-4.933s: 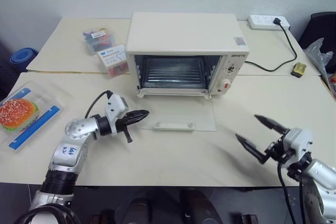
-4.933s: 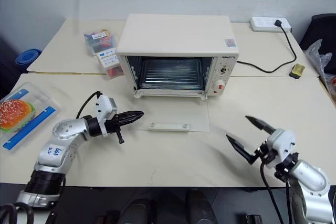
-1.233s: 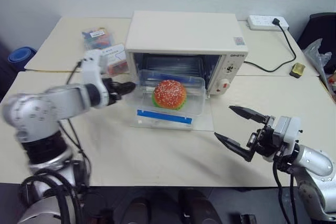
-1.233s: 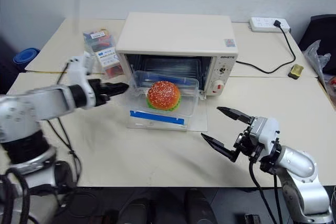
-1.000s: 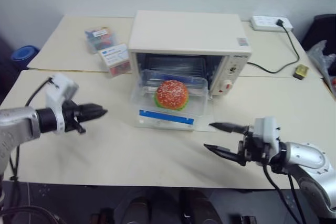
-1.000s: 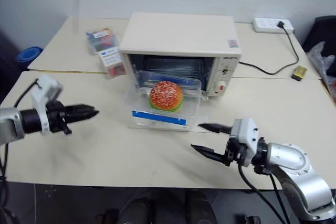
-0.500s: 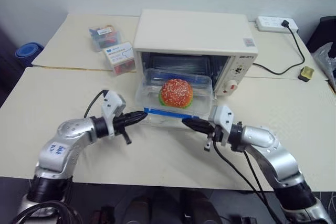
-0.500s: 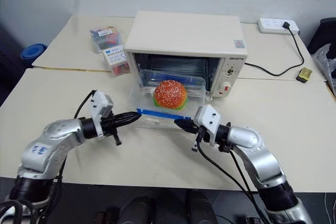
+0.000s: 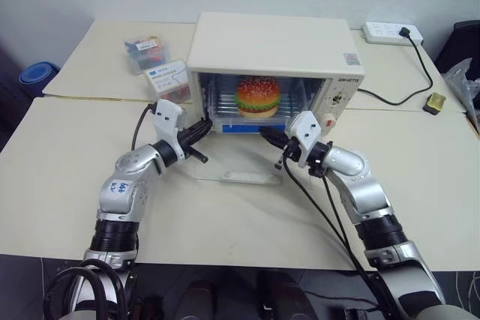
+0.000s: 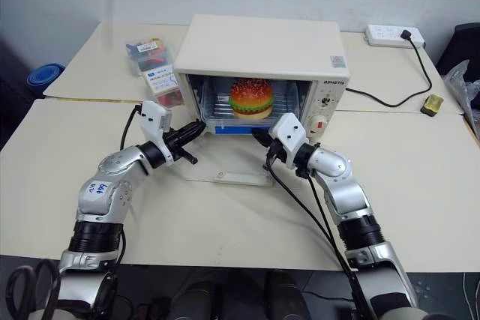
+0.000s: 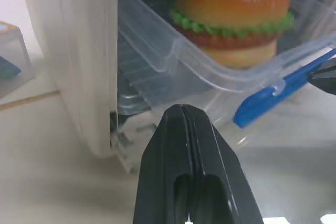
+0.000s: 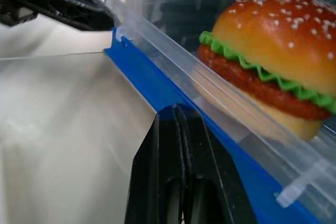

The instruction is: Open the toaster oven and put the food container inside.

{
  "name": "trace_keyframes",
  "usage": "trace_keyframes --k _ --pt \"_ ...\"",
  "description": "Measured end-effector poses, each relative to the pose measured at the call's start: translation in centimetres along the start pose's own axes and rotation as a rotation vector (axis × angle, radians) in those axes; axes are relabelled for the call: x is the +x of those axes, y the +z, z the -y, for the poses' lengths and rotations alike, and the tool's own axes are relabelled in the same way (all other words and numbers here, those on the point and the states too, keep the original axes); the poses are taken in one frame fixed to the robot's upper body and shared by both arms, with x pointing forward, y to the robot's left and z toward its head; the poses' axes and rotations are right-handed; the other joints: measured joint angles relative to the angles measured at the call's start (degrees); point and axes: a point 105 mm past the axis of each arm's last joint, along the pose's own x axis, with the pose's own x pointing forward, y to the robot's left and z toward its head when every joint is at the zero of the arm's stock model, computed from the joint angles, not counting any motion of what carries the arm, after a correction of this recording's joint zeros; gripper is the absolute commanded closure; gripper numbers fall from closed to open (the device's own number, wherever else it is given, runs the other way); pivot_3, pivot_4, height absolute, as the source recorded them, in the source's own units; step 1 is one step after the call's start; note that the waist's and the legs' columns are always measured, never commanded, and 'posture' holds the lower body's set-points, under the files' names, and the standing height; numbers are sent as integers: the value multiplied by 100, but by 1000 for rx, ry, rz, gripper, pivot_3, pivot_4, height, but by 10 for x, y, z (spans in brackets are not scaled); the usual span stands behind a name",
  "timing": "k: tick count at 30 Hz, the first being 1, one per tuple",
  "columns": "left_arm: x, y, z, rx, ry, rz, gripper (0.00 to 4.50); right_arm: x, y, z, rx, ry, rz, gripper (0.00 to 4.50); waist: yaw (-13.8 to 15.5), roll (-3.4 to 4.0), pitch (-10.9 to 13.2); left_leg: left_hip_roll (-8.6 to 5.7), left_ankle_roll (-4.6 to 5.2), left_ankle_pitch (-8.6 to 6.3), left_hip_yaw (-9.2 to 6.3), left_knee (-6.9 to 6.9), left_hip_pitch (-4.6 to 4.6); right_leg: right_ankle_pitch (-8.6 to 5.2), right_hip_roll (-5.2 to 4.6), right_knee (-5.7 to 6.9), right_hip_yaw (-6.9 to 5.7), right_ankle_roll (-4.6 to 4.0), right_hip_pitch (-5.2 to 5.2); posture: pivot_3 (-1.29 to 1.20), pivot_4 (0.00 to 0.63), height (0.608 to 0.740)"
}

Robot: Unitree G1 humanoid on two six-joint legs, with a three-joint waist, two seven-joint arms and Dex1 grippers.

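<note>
Both pincers have their black fingers pressed together, with nothing between them. After this, from the largest thing to the smallest:

The table (image 9: 67, 148) is pale cream and carries everything.

The toaster oven (image 9: 274, 39) stands at the middle of the table, boxy and cream-white. Its glass door (image 9: 247, 166) lies flat down on the table in front of it, so the cavity is open. The knobs and a red dot are on its right panel.

The food container (image 9: 251, 114) is inside the oven cavity, on the rack. It is a clear plastic box with a sesame-bun burger (image 9: 258, 96) and green lettuce in it. Its blue strip (image 9: 238, 127) runs along the front edge, at the mouth of the oven.

The left gripper (image 9: 204, 127) points at the left front corner of the container, near the left wall of the oven. In the left wrist view its closed tip is just before the clear wall of the box; I cannot tell if it touches.

The right gripper (image 9: 265, 135) is at the right part of the blue strip. In the right wrist view its closed tip meets the strip.

Two small clear boxes (image 9: 161, 73) with colourful bits stand to the left of the oven. A white power strip (image 9: 391, 32) with a black cable lies at the far right.
</note>
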Motion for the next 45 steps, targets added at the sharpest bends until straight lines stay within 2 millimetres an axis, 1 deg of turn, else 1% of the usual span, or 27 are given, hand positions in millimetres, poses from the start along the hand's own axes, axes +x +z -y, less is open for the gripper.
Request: trace_keyframes --k 3,7,10,15,18,20,22,24,26,28,30,31,34,36,39,40,41,42,45 --pt "-1 0 -1 4 -3 -4 4500 1 1 -2 5 3 10 4469 -25 0 0 1 0 0 0 0 -5 1 0 1 0 1 -3 0 150 740" --pt "-7 -3 -7 -8 22 -14 4500 2 1 -4 11 -4 16 4469 -86 0 0 1 -1 1 0 1 -5 1 0 1 1 1 -4 0 150 740" --pt "-15 -5 -13 -26 45 -24 4500 9 2 -5 16 -33 38 4469 -127 0 0 4 -5 3 1 -2 -3 1 4 5 5 1 -9 0 150 740" --pt "-41 -6 -22 -45 64 -51 4500 17 0 2 16 -73 31 4469 -122 0 0 4 -8 4 1 -4 -5 1 2 10 5 1 -14 0 150 740" --pt "-62 -4 -26 -48 55 -58 4500 23 0 6 26 -95 30 4469 -132 0 0 5 -8 4 0 -7 -6 1 2 10 5 1 -15 0 150 740" --pt "-74 -3 -29 -53 51 -57 4500 22 0 10 26 -109 32 4469 -122 0 0 5 -8 4 -1 -8 -6 0 1 8 4 0 -15 0 150 740" --pt "-85 -2 -30 -53 31 -42 4500 22 2 9 31 -98 39 4469 -118 1 0 5 -7 4 -1 -8 -8 0 0 6 4 0 -15 0 150 740" --pt "-95 1 -28 -27 -9 -15 4500 15 9 5 46 -54 63 4469 -102 1 1 5 -6 3 -5 -8 -15 0 -1 1 0 0 -17 0 150 740" --pt "-112 4 -22 47 -83 -18 4500 -6 18 2 32 7 83 4469 -74 2 0 5 -5 2 -12 -9 -50 0 -5 -6 -7 0 -40 0 150 740" --pt "-132 4 -21 65 -137 -49 4115 -34 18 7 24 33 54 4500 -62 2 0 1 -1 0 -9 -6 -75 0 -12 -10 -5 0 -61 0 150 740" --pt "-147 8 -17 55 -204 -70 3577 -66 11 16 8 52 -10 4500 -54 2 1 1 15 -9 -8 -8 -75 0 -13 -47 -5 0 -57 0 150 740" --pt "-152 11 -16 61 -223 -78 3309 -79 6 20 3 51 -43 4500 -58 2 1 1 39 -22 -8 -9 -72 0 -13 -47 -5 0 -54 0 150 740" --pt "-159 21 -5 108 -318 -93 2350 -113 -15 32 -7 62 -132 4500 -80 3 1 0 45 -21 -1 -8 -55 1 -13 -40 1 0 -44 0 150 740" --pt "-158 25 5 133 -375 -81 1764 -129 -32 34 -6 90 -192 4500 -113 4 2 1 47 -19 7 -8 -45 2 -10 -27 7 -2 -43 0 150 740" --pt "-153 24 21 161 -462 -77 780 -141 -58 30 21 132 -272 4500 -134 5 2 2 44 -17 15 -8 -32 2 -4 -6 15 -3 -43 0 150 740" --pt "-152 23 26 160 -486 -82 488 -142 -67 25 36 160 -296 4500 -138 6 2 3 43 -16 16 -8 -30 1 -2 -1 16 -4 -44 0 150 740" --pt "-151 21 29 158 -499 -85 173 -142 -71 21 46 176 -301 4500 -141 6 2 4 42 -16 15 -8 -30 1 0 2 16 -4 -46 0 150 740" --pt "-149 20 30 153 -506 -85 39 -139 -75 16 54 199 -295 4500 -148 6 3 5 41 -15 16 -7 -29 1 1 4 18 -4 -47 0 150 740" --pt "-144 25 30 154 -500 -51 39 -123 -74 4 69 240 -235 4500 -158 7 3 6 39 -14 15 -4 -32 1 2 7 16 -4 -49 0 150 740"
